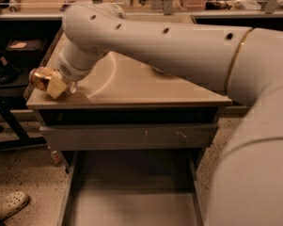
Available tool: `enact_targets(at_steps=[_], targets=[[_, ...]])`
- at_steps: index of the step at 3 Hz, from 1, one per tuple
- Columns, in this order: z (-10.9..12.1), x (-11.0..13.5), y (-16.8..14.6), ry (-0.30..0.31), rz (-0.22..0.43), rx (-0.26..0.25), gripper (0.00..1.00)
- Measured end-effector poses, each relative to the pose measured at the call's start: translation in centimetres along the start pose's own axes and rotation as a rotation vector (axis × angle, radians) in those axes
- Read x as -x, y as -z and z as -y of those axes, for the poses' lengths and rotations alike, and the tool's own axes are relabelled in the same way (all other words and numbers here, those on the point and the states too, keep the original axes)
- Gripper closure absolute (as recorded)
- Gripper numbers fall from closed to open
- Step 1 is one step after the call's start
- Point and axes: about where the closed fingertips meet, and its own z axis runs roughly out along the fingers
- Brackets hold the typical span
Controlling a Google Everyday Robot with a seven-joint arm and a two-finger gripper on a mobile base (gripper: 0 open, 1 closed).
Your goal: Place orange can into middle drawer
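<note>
Nearest the camera, the robot's pale shell fills the right side, and its thick arm (178,41) reaches from there leftward across the scene. Below it the middle drawer (131,197) stands pulled out – a wide grey tray with a plain flat floor and low side walls, with nothing lying in the part that shows. To its left, on the speckled floor (23,173), lies a light-coloured shoe (7,206).

Just behind the open drawer and above it is a shut grey drawer front (131,136) with a few white scratch marks. Above that comes the front edge of the tan table (155,91).

The gripper (49,83) is at the table's front left corner, at the end of a ribbed wrist that slants down from the arm. It is closed around the orange can (39,76). One cream finger (57,87) lies against the can's right side, and the can's golden body sticks out to the left of it, tilted rather than upright. The can sits right at the corner's edge – whether it rests on the tabletop or hangs just clear of it is hard to say from this angle. It is well apart from the middle drawer, up and to the left of it.

Farther back, past the table, a long counter (33,15) runs across the top of the view, with small, dim items on it.
</note>
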Motion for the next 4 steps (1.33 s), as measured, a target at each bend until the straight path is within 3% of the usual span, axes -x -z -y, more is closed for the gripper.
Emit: enact_targets(at_steps=[1,3,4], targets=[[-2.1,-3.1,3.5,-0.042,0.004,-0.034,1.00],[-6.4,-11.3,7.9,-0.201,-0.029,-0.109,1.00],[-6.5,-12.1,7.7,-0.203,-0.043,-0.110,1.00]])
